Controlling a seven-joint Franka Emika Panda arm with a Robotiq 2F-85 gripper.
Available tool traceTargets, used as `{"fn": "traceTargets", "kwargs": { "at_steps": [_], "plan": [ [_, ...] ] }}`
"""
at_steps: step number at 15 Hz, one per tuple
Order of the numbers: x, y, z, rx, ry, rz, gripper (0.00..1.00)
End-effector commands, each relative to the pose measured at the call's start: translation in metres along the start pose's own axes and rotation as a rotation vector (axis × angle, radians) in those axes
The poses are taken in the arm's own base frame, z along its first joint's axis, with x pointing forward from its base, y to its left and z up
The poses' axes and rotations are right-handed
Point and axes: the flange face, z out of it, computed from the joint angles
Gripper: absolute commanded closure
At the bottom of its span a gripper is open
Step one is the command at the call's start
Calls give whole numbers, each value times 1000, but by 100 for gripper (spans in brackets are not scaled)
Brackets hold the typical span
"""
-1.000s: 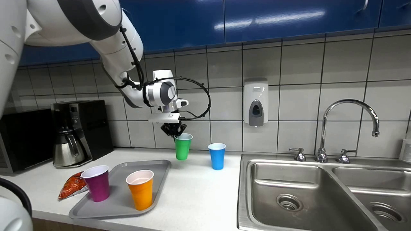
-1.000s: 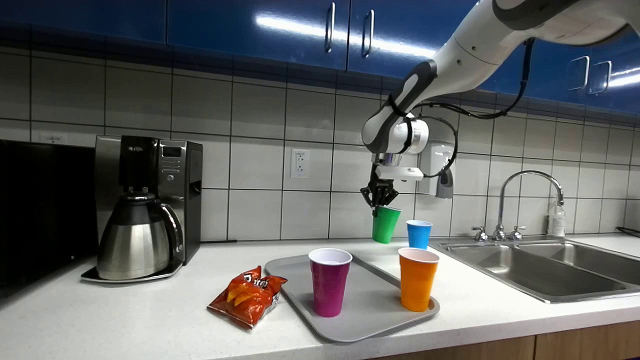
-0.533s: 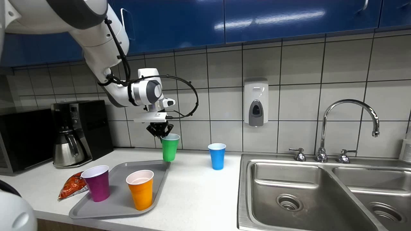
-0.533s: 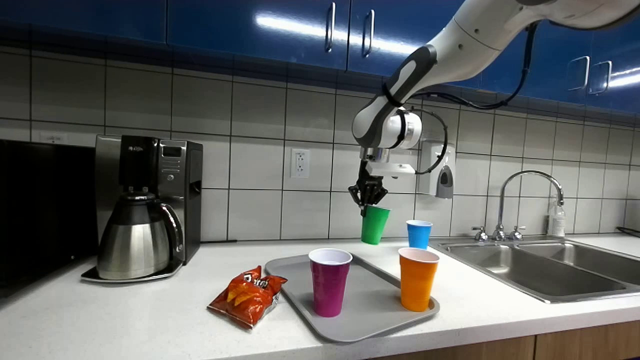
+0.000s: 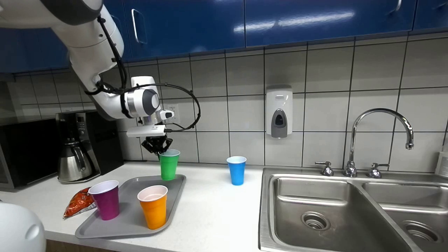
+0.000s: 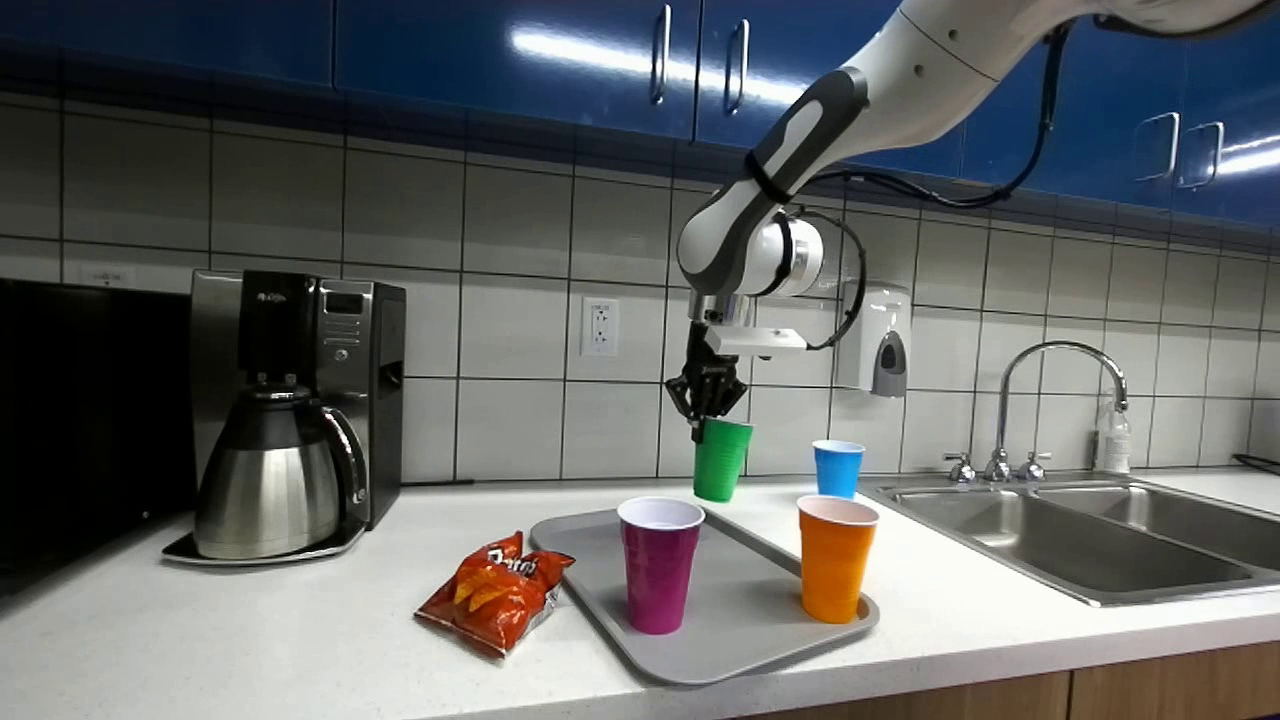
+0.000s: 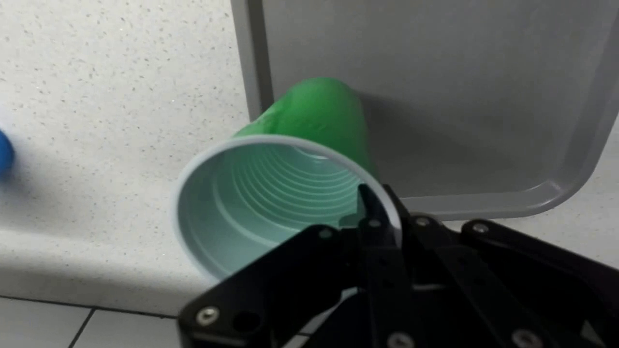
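Observation:
My gripper (image 7: 379, 191) is shut on the rim of a green cup (image 7: 325, 113), one finger (image 7: 368, 205) inside the wall and the other outside. In both exterior views the green cup (image 5: 168, 166) hangs slightly tilted below the gripper (image 6: 698, 432), by the back corner of a grey tray (image 5: 140, 183). From the wrist, its base appears over the tray (image 7: 464, 96), close to an edge; how high above is hard to tell. Toward the front of the tray stand a purple cup (image 6: 660, 572) and an orange cup (image 6: 836, 572), both upright. A blue cup (image 5: 237, 171) stands on the counter.
Beside the tray lies a red chip bag (image 6: 495, 595). A coffee maker (image 6: 362, 400) with a steel carafe (image 6: 268, 495) is by the wall. Opposite is a double sink (image 5: 266, 210) with a tall faucet (image 5: 378, 110). Blue cabinets (image 5: 196, 28) hang above, near the arm.
The arm has carried the green cup leftward in both exterior views, from beside the blue cup to the tray's back corner, keeping about the same height. The other cups have stayed put.

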Motion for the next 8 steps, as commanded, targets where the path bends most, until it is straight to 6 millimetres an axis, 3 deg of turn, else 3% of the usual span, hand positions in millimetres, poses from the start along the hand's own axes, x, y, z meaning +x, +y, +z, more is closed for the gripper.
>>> {"fn": "traceTargets", "kwargs": {
  "at_steps": [1, 8],
  "plan": [
    [-9, -29, -6, -10, 26, -19, 99],
    [-17, -82, 0, 9, 40, -71, 99]
  ]
}}
